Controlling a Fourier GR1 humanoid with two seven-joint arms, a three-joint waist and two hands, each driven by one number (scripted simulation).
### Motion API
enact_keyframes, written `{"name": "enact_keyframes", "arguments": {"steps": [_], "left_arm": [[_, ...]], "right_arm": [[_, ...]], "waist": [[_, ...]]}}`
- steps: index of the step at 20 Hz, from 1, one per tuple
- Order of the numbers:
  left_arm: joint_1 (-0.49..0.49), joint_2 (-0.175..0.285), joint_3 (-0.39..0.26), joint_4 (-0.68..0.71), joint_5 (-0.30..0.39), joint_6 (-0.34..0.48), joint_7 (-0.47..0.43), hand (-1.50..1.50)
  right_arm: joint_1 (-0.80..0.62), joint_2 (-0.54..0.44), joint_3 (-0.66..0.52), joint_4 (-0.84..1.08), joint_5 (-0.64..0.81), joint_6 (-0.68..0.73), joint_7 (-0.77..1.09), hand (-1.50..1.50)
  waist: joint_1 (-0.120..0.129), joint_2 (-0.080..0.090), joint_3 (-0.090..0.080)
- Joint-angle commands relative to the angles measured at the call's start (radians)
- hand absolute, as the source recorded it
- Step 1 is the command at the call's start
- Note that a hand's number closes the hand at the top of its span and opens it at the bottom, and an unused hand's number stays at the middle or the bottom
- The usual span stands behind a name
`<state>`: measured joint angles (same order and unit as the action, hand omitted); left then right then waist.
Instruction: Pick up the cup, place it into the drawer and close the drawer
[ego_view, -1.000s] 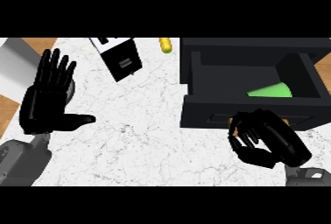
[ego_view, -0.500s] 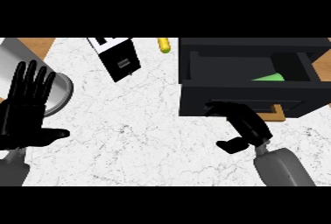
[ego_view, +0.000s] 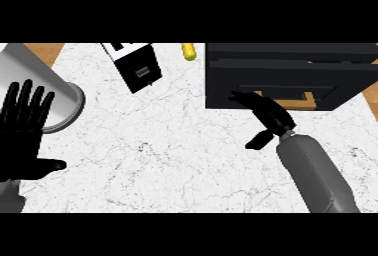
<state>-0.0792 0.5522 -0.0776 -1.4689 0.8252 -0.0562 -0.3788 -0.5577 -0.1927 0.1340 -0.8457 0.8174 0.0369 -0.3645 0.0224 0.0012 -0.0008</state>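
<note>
**Task's thing.** The cup is not on the counter (ego_view: 170, 160) and is in neither hand. Judged from that, it lies inside the drawer (ego_view: 332, 92) at the upper right. Whether a faint green speck at the drawer's top edge is it, I cannot tell.

**Handling.** What remains to be worked is the drawer, a stiff black box that should slide straight and not flex. Its front looks close to flush with the body, though whether a gap is left cannot be told. The best place to push is the flat front, near the middle, beside the brown handle bar (ego_view: 304, 102). A push near one corner might skew it.

**Hands.** The right hand (ego_view: 267, 114) is open. Its fingers are straight and laid against the drawer front at its left part, with the thumb hanging apart below. The left hand (ego_view: 23, 137) rests open at the left edge, fingers up, holding nothing.

**Surroundings.**
- A large grey cylinder (ego_view: 44, 82) lies just beside the left hand.
- A black box (ego_view: 136, 70) is at the top centre.
- A small yellow object (ego_view: 189, 51) is near the drawer's left corner.

All are well clear of the drawer's path, and nothing obstructs the push.
</note>
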Motion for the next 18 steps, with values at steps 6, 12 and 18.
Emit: {"name": "enact_keyframes", "arguments": {"steps": [6,12,18], "left_arm": [[0.002,0.002,0.054,0.034,0.006,-0.095,0.018,-1.50],[-0.026,-0.034,0.031,0.029,-0.031,-0.072,0.009,-1.50],[-0.025,-0.032,0.034,0.075,-0.028,-0.121,0.004,-1.50]], "right_arm": [[-0.282,-0.040,-0.139,0.451,-0.027,-0.014,-0.140,-1.50],[-0.378,-0.102,-0.171,0.573,-0.025,0.005,-0.174,-1.50],[-0.439,-0.139,-0.200,0.623,-0.041,0.016,-0.188,-1.50]], "waist": [[0.018,0.013,0.002],[0.038,0.022,0.003],[0.068,0.035,0.003]]}}
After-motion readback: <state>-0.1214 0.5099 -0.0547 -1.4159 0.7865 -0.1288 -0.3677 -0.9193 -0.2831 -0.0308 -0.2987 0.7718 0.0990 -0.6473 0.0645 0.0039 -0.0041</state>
